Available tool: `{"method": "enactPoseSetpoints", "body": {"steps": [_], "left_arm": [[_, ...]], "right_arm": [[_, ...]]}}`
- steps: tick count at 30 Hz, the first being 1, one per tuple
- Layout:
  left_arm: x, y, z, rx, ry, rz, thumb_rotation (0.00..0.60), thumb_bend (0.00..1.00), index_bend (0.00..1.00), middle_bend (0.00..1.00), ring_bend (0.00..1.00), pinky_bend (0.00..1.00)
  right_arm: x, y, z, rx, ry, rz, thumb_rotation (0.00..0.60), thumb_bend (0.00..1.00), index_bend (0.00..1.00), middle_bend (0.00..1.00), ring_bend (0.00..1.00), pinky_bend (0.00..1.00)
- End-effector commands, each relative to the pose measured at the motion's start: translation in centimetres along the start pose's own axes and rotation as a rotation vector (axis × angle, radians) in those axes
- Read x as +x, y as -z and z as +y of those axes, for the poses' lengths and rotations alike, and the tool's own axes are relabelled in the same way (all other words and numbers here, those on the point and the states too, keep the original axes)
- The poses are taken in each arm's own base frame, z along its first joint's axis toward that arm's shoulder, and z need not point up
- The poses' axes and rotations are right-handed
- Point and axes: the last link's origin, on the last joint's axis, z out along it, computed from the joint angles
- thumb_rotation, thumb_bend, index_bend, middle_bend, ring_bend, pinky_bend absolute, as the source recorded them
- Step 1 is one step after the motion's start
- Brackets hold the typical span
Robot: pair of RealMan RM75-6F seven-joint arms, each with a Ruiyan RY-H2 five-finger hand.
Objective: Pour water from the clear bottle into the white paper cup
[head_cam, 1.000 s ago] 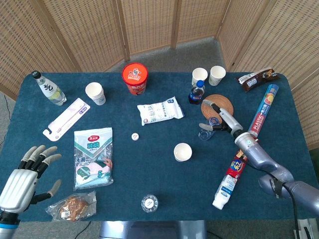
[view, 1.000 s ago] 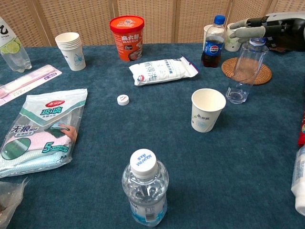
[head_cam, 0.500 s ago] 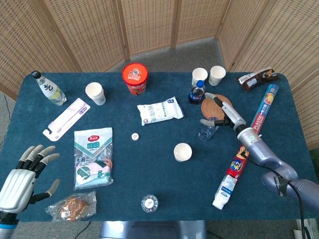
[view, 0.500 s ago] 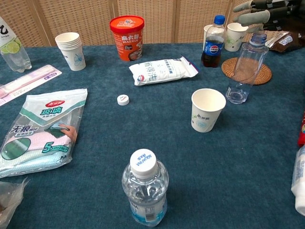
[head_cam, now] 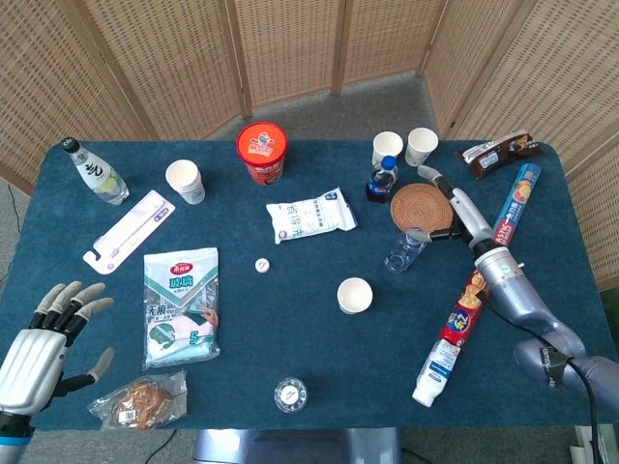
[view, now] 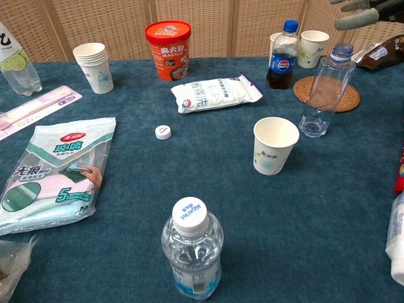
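The clear bottle stands uncapped and upright on the blue table, just in front of a woven coaster. To its front left, a short gap away, stands the white paper cup, also upright. My right hand hovers behind and to the right of the bottle, over the coaster's edge, with its fingers spread and nothing in them. It does not touch the bottle. My left hand hovers open at the table's near left corner. A small white cap lies left of the cup.
A Pepsi bottle and two paper cups stand behind the coaster. A wipes pack, a red tub and a cup stack lie further left. A capped water bottle stands at the front, and tubes lie on the right.
My right hand has drawn back from the bottle's neck, up and to the right, with its fingers spread. The bottle stays standing where it was. The left hand has hardly moved.
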Motion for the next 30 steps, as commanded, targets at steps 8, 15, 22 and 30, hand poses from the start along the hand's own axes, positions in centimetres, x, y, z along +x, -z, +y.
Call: {"method": "enactPoseSetpoints", "body": {"steps": [8,15,22,30], "left_arm": [[-0.2,-0.1,0.1,-0.009,0.004,-0.003,0.528,0.42,0.2,0.16,0.06,0.0],[-0.5,-0.2,0.2,-0.017,0.012,-0.008,0.528,0.41,0.2,0.16,0.06,0.0],[-0.7,-0.1,0.2,-0.019,0.017,-0.01,0.527,0.42,0.2,0.16,0.06,0.0],[-0.7,0.0,-0.2,-0.01,0.023,-0.003,0.529,0.42,0.2,0.16,0.06,0.0]], "right_arm": [[1.9,2.9,1.1,-0.001,0.058,0.069,0.598,0.1,0.0,0.0,0.0,0.0],[3.4,5.6,2.2,-0.033,0.14,0.121,0.6,0.11,0.0,0.0,0.0,0.0],[4.2,8.6,3.4,-0.067,0.228,0.165,0.6,0.14,0.0,0.0,0.0,0.0],[4.6,12.3,4.7,-0.109,0.384,0.195,0.6,0.14,0.0,0.0,0.0,0.0]]}}
